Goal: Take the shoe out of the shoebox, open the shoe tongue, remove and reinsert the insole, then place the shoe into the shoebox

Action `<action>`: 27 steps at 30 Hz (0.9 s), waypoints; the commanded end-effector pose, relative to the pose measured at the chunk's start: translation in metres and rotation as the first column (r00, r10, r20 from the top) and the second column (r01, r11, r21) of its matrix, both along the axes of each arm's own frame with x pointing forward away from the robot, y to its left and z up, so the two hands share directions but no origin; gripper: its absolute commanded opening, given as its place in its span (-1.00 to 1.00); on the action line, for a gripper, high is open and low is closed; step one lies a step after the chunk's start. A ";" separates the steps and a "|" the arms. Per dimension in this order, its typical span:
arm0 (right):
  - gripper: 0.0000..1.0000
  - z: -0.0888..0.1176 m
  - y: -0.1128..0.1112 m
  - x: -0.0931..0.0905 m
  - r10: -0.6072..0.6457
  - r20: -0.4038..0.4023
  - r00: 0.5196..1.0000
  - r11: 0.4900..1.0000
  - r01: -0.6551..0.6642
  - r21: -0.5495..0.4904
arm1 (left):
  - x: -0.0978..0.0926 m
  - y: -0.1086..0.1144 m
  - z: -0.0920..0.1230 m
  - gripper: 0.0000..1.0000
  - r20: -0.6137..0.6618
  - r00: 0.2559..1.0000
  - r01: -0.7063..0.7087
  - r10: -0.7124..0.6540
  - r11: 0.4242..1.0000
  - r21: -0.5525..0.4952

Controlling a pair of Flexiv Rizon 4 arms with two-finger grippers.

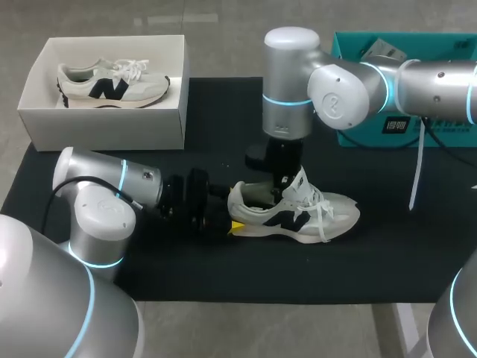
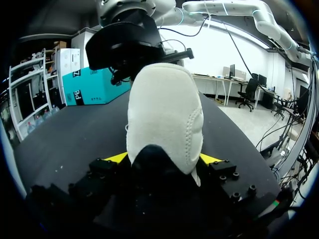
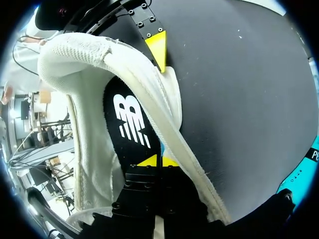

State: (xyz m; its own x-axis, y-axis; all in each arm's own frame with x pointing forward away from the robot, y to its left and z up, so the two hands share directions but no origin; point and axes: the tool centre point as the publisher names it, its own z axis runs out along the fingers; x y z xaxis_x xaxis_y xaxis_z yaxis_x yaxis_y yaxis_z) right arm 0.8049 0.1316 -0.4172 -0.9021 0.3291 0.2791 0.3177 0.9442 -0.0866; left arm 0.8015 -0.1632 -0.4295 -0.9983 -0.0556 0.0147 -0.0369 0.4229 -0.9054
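Gripping the shoe (image 1: 328, 212) — left gripper (image 2: 163, 159) at heel, right gripper (image 3: 159, 161) closed inside.

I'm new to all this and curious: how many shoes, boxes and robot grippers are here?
Shoes: 2, the boxed shoe and the loose shoe
Boxes: 2, the white shoebox and the teal box
Grippers: 2, the left gripper and the right gripper
Total: 6
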 end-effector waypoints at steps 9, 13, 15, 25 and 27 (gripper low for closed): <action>-1.00 -0.026 0.004 -0.024 0.002 0.024 1.000 1.000 -0.002 -0.005 | 0.003 -0.003 -0.002 -1.00 0.000 1.000 -0.003 0.003 1.000 0.001; -1.00 -0.016 0.004 -0.026 -0.002 0.047 0.999 1.000 0.003 -0.016 | 0.003 -0.003 -0.002 -1.00 0.000 1.000 -0.003 0.003 1.000 0.001; -1.00 -0.008 0.002 -0.027 -0.020 0.061 0.998 0.999 0.021 -0.024 | 0.003 -0.003 -0.002 -1.00 0.000 1.000 -0.003 0.003 1.000 0.001; -1.00 0.026 -0.010 -0.032 -0.082 0.145 0.986 0.996 0.085 -0.016 | 0.003 -0.003 -0.002 -1.00 0.000 1.000 -0.003 0.003 1.000 0.001; -1.00 0.032 -0.012 -0.032 -0.088 0.160 0.983 0.996 0.091 -0.012 | 0.003 -0.003 -0.002 -1.00 0.000 1.000 -0.003 0.003 1.000 0.001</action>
State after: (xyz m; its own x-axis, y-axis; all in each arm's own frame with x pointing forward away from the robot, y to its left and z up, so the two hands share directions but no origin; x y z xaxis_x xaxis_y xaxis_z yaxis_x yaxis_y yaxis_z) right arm 0.7871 0.1297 -0.3978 -0.8973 0.4122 0.1577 0.4061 0.9111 -0.0708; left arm 0.8006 -0.1639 -0.4288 -0.9984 -0.0545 0.0140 -0.0358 0.4226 -0.9056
